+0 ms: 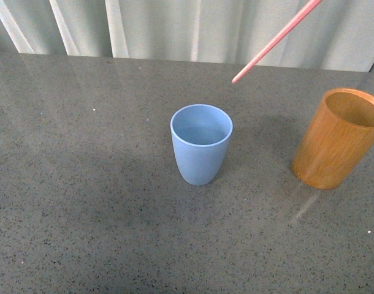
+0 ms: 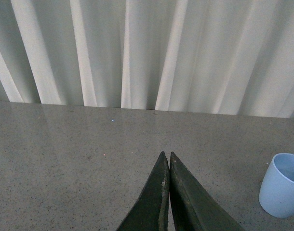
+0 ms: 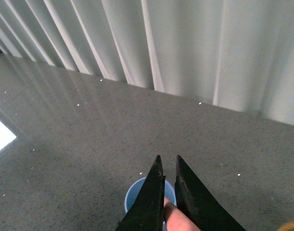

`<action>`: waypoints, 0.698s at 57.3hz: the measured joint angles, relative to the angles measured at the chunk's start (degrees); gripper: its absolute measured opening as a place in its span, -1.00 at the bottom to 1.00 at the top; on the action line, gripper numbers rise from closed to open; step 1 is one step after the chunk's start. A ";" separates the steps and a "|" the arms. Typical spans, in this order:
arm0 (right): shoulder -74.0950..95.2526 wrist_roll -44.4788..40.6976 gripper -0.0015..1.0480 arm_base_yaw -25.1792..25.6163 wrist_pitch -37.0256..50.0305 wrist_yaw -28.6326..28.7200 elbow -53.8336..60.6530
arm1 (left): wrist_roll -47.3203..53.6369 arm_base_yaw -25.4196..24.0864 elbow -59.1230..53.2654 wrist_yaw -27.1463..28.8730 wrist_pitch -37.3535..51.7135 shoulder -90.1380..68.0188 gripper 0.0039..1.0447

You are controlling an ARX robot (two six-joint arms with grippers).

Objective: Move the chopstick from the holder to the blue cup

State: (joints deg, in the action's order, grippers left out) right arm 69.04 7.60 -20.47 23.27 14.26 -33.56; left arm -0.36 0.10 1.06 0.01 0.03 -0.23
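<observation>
Chopstick (image 1: 276, 41) is in the air, well clear of the holder (image 1: 335, 141), slanting down from the upper right with its rounded lower end hanging just behind and a touch to the right of the blue cup (image 1: 201, 147). The tip is above the rim, not yet inside. In the right wrist view the right gripper (image 3: 167, 160) is pinched almost shut, only a narrow slit between the dark fingers, with the pink stick clamped in that slit and the cup's blue mouth showing straight beneath. The left gripper (image 2: 166, 156) has its fingers pressed together on nothing and sits idle above the table (image 1: 83, 184), the cup off to its side. The holder stands upright to the right of the cup, well apart from it; it looks empty, though only part of its inside shows from here. Now the step is the lowering, and that steep slant is the thing to watch: the tip should be brought forward over the middle of the opening before it goes down, otherwise it may catch the far rim and tip a light plastic cup. Descend slowly, let the end reach the bottom or rest against the inner wall, then release, so the stick settles leaning rather than bouncing out.
</observation>
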 joint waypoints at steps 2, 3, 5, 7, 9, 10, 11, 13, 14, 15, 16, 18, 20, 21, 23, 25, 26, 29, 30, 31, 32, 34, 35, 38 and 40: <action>1.11 0.44 -0.94 -0.81 0.59 -0.20 0.00 | 0.00 0.00 0.00 0.00 0.00 0.00 -0.94; 1.36 0.59 -0.94 -0.96 0.72 -0.20 0.00 | 0.00 0.00 0.00 0.00 0.00 0.00 -0.94; 2.32 0.98 -0.94 -1.53 1.11 -0.37 0.00 | 0.00 0.00 0.00 0.00 0.00 0.00 -0.94; 2.97 1.14 -0.94 -1.88 1.25 -0.68 -0.02 | 0.00 0.00 0.00 0.00 0.00 0.00 -0.94; 3.65 1.38 -0.94 -2.21 1.25 -0.87 -0.02 | 0.00 0.00 0.00 0.00 0.00 0.00 -0.94; 4.04 1.46 -0.94 -2.40 1.31 -1.07 -0.02 | 0.00 0.00 0.00 0.00 0.00 0.00 -0.94; 4.50 1.44 -0.94 -2.60 1.40 -1.33 -0.02 | 0.00 0.00 0.00 0.00 0.00 0.00 -0.94; 5.09 1.42 -0.94 -2.84 1.40 -1.66 -0.04 | 0.00 0.00 0.00 0.00 0.00 0.00 -0.94; 5.29 1.42 -0.94 -2.91 1.40 -1.68 -0.04 | 0.00 0.00 0.00 0.00 0.00 0.00 -0.94; 5.64 1.44 -0.94 -2.99 1.40 -1.77 -0.04 | 0.00 0.00 0.00 0.00 0.00 0.00 -0.94; 6.01 1.42 -0.94 -3.10 1.44 -1.97 -0.04 | 0.00 0.00 0.00 0.00 0.00 0.00 -0.94; 6.56 1.27 -0.94 -3.23 1.64 -2.25 -0.04 | 0.00 0.00 0.00 0.00 0.00 0.00 -0.94; 7.28 1.25 -0.94 -3.32 1.86 -2.38 -0.07 | 0.00 0.00 0.00 0.00 0.00 0.00 -0.94; 7.69 1.25 -0.94 -3.32 2.23 -2.38 -0.04 | 0.00 0.00 0.00 0.00 0.00 0.00 -0.94; 8.44 1.20 -0.94 -3.32 2.78 -2.47 -0.07 | 0.00 0.00 0.00 0.00 0.00 0.00 -0.94; 9.49 1.18 -0.94 -3.32 3.54 -2.64 -0.09 | 0.00 0.00 0.00 0.00 0.00 0.00 -0.94; 10.08 1.20 -0.94 -3.30 3.89 -2.58 -0.11 | 0.00 0.00 0.00 0.00 0.00 0.00 -0.94; 11.72 1.18 -0.94 -3.30 4.66 -2.62 -0.26 | 0.00 0.00 0.00 0.00 0.00 0.00 -0.94; 12.35 1.22 -0.94 -3.30 4.85 -2.60 -0.35 | 0.00 0.00 0.00 0.00 0.00 0.00 -0.94; 12.96 1.25 -0.94 -3.30 5.03 -2.51 -0.42 | 0.00 0.00 0.00 0.00 0.00 0.00 -0.94; 13.25 1.20 -0.94 -3.28 5.11 -2.36 -0.46 | 0.00 0.00 0.00 0.00 0.00 0.00 -0.94; 14.12 1.27 -0.81 -3.21 5.14 -2.19 -0.63 | 0.00 0.00 0.00 0.00 0.00 0.00 -0.94; 14.43 1.25 -0.74 -3.21 5.09 -2.29 -0.70 | 0.00 0.00 0.00 0.00 0.00 0.00 -0.94; 14.62 1.22 -0.57 -3.19 4.61 -2.80 -1.03 | 0.00 0.00 0.00 0.00 0.00 0.00 -0.94; 14.56 1.18 -0.47 -3.13 4.57 -3.02 -1.25 | 0.00 0.00 0.00 0.00 0.00 0.00 -0.94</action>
State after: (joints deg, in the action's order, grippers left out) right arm 83.59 8.78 -23.59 27.83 11.25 -34.81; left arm -0.36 0.10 1.06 0.01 0.03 -0.23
